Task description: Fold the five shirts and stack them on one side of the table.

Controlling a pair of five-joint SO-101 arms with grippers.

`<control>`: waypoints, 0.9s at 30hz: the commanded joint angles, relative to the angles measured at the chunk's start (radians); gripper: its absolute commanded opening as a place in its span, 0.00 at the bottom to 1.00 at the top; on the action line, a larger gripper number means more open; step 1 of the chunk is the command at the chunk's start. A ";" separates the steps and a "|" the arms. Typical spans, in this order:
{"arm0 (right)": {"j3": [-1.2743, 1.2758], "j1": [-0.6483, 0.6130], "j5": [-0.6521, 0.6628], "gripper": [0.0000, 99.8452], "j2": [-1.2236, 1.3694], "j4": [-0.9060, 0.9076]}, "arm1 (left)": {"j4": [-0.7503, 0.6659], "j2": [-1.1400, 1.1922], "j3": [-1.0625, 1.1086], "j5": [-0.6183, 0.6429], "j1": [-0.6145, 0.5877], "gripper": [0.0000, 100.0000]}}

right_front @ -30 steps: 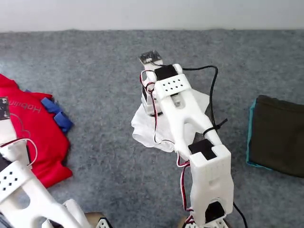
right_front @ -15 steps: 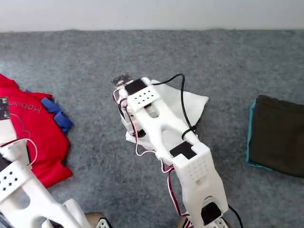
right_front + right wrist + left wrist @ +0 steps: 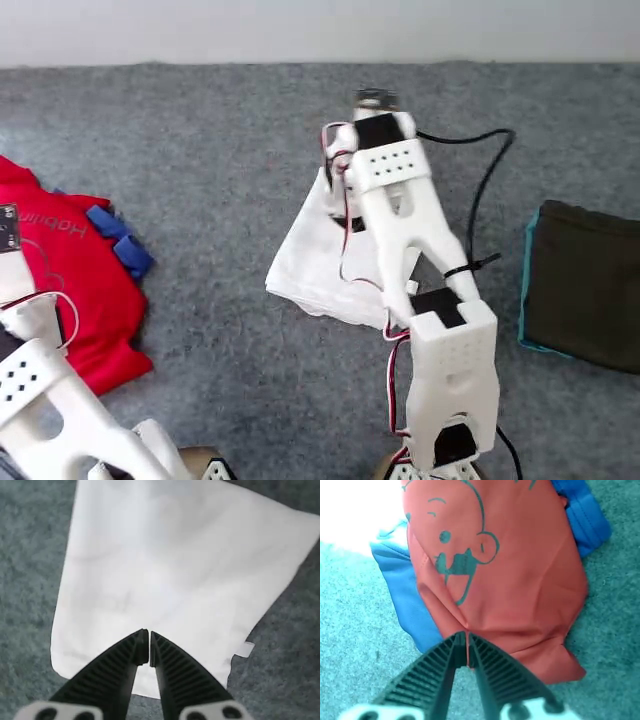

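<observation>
A robotics workbench: the table (image 3: 200, 150) is covered in grey carpet-like felt, its far edge against a plain white wall (image 3: 300, 30). Two white plastic arms, the left arm (image 3: 50, 400) and the right arm (image 3: 400, 210), stand at its near edge, with bare cables (image 3: 487, 190) looping outside – hobby-lab hardware

The red shirt (image 3: 90, 280) bears dark grey lettering, too small and cut off to read.
</observation>
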 commanded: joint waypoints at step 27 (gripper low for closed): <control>-0.044 0.062 -0.250 0.49 0.314 -0.262 | -0.006 -0.014 -0.016 -0.008 0.046 0.02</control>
